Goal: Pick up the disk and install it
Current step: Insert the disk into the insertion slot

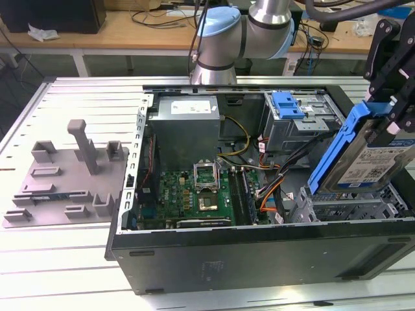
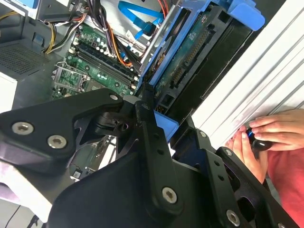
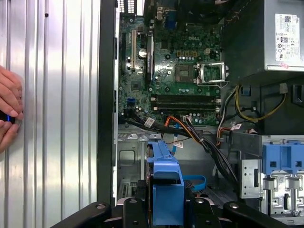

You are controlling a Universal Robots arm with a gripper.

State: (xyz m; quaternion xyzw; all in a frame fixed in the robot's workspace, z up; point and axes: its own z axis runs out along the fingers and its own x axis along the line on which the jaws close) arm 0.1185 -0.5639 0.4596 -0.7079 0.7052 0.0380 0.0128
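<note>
The disk (image 1: 371, 154), a silver drive with a white-and-blue label in a bright blue carrier frame, hangs tilted at the exterior view's right. Its lower end is just above the grey metal bay (image 1: 353, 210) of the open computer case (image 1: 259, 253). My gripper (image 1: 391, 116) is shut on the disk's upper end. In the second wrist view the disk's (image 2: 190, 57) green circuit side and connector show beyond the black fingers (image 2: 147, 142). In the first wrist view the blue carrier's edge (image 3: 166, 180) sits between the fingers (image 3: 130, 211).
Inside the case lie the motherboard (image 1: 194, 191), power supply (image 1: 185, 123), cable bundles (image 1: 272, 181) and a second drive cage with a blue bracket (image 1: 288, 107). A grey fixture (image 1: 65, 175) rests on the slatted table at the exterior view's left. A person's hand (image 2: 266, 137) is beside the case.
</note>
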